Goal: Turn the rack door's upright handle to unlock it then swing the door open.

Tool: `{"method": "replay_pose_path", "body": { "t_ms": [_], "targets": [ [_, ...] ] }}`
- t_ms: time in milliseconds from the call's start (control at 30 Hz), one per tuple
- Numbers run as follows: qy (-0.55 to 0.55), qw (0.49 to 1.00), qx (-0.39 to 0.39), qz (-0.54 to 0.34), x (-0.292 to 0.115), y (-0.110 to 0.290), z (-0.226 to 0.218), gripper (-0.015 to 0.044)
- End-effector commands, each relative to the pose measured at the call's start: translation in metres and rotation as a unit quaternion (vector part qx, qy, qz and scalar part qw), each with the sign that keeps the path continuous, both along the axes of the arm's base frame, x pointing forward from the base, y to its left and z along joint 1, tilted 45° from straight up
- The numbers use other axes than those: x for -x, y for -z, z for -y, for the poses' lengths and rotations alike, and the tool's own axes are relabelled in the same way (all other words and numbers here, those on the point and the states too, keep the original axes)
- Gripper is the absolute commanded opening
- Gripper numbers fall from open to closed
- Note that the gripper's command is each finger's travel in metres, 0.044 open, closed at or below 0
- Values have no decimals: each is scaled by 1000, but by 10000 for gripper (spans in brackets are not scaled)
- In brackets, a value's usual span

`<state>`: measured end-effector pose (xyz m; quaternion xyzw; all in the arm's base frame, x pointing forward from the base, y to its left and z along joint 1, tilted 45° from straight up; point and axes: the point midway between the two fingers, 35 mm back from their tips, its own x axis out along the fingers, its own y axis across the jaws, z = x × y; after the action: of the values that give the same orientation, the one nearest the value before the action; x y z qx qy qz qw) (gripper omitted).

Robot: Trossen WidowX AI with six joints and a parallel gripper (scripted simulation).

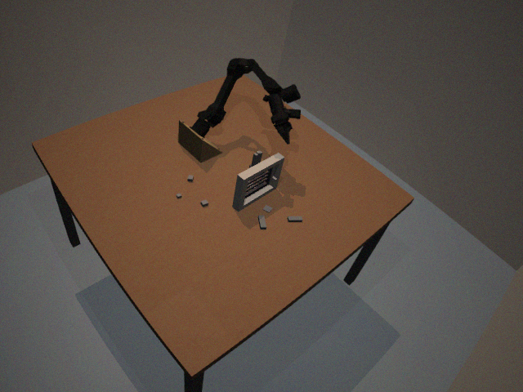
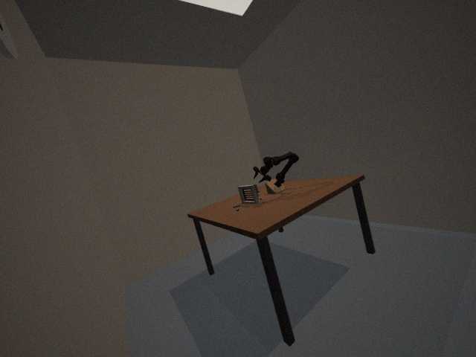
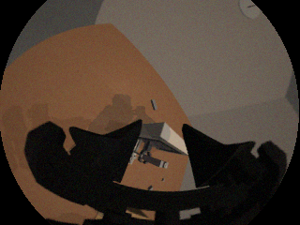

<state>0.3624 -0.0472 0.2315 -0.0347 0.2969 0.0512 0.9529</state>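
The rack frame (image 1: 259, 167) (image 2: 242, 195) (image 3: 174, 140) stands upright on the table (image 1: 177, 261). The slatted door (image 1: 258, 181) (image 2: 244, 194) appears closed within it. The handle (image 1: 258, 153) (image 3: 155, 161) stands out on the arm's side of the door, dark with a light end; its exact turn is hard to tell. My gripper (image 1: 288, 142) (image 2: 257, 179) (image 3: 163, 124) is open and empty, pointing down, above and behind the frame on the arm's side. In the wrist view the frame and handle show between and below the fingertips, clear of them.
Small grey blocks lie on both sides of the frame, such as one block (image 1: 204, 203) to its left and another block (image 1: 294, 219) (image 3: 153, 104) at its far side. A tan angled board (image 1: 189, 143) (image 2: 274, 188) stands by the arm's base.
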Motion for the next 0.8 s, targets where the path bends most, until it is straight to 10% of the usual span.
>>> {"method": "replay_pose_path", "body": {
  "t_ms": [0,767],
  "targets": [
    [-12,998,-12,-53,-1,16,10,289],
    [-62,944,-168,-277,20,76,49,289]
  ]
}}
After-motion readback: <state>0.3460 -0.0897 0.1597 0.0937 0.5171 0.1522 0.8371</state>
